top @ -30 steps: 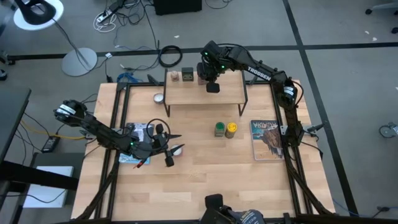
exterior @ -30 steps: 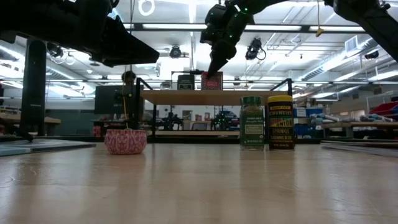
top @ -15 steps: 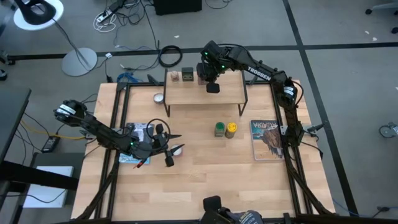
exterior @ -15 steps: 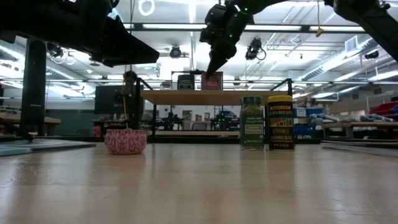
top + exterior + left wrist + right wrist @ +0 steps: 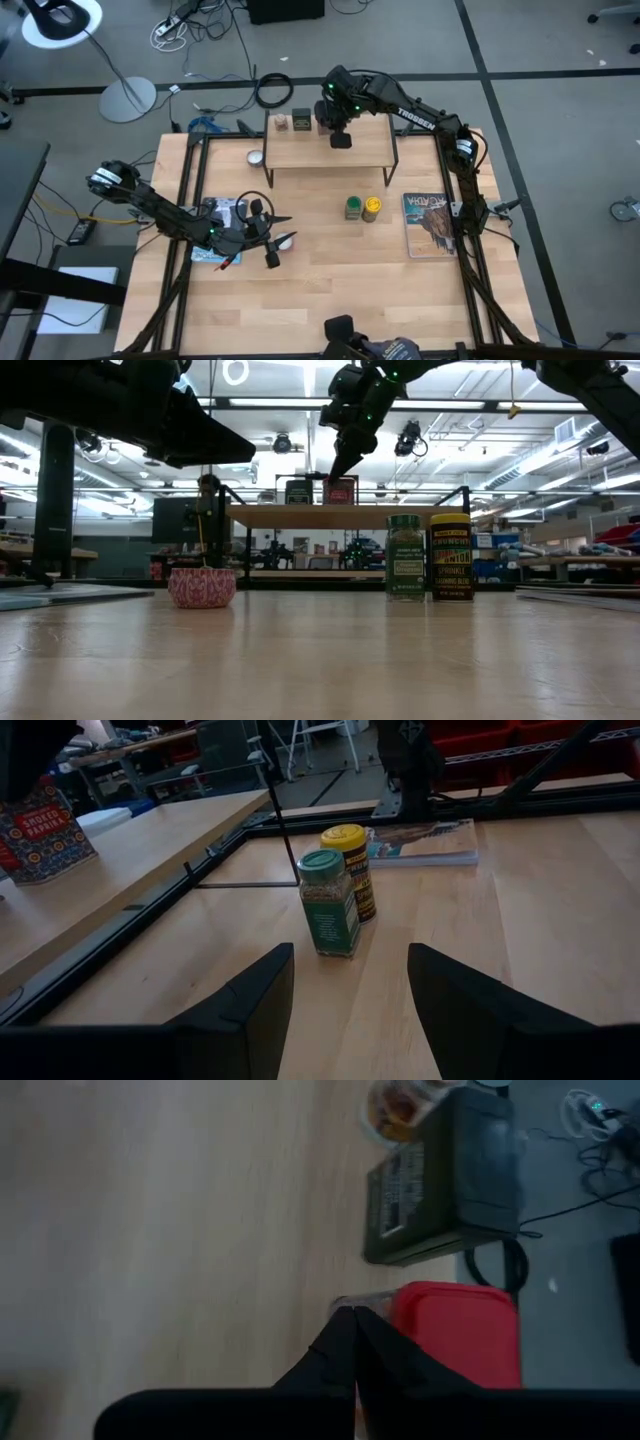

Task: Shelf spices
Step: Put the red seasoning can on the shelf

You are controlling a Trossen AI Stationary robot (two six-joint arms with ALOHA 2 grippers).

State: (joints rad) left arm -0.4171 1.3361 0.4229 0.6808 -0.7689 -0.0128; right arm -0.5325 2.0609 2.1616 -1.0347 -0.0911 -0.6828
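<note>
Right end effector (image 5: 352, 1342) (fingers together) beside red tin (image 5: 458, 1332), "TROSSEN" arm

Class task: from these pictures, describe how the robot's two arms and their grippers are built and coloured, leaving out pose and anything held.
Both arms are black, jointed metal links. The right arm carries white lettering and small green lights near its wrist. The left gripper has two dark, tapering fingers; the right gripper has dark fingers tapering to a point.

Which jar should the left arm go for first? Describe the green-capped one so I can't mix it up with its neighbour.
Start at the shelf at the table's far edge, then come toward the open tabletop just in front of its right half, where two jars stand side by side. The green-capped jar is the one nearer the left gripper. It has a green label and clear body, while the yellow jar beside it has a yellow cap.
</note>
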